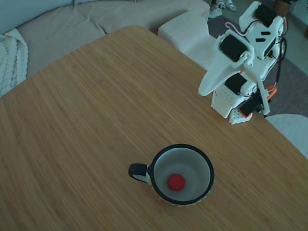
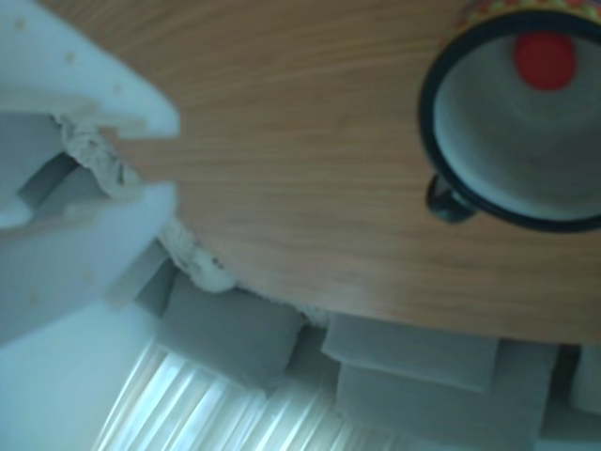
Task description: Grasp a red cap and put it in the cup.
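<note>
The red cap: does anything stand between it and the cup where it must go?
Nothing does. The red cap already lies on the bottom inside the cup. The gripper holds nothing and is away from the cup, with only bare wooden table between them.

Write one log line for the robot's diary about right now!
red cap: inside cup | gripper: empty, slightly open, away from cup | arm: folded at table edge

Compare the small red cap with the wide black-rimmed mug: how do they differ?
The small flat red cap is far smaller than the wide black-rimmed mug. The cap is plain red; the mug has a pale inside and a black handle. The cap lies inside the mug, which stands upright on the wooden table. Both are round.
</note>
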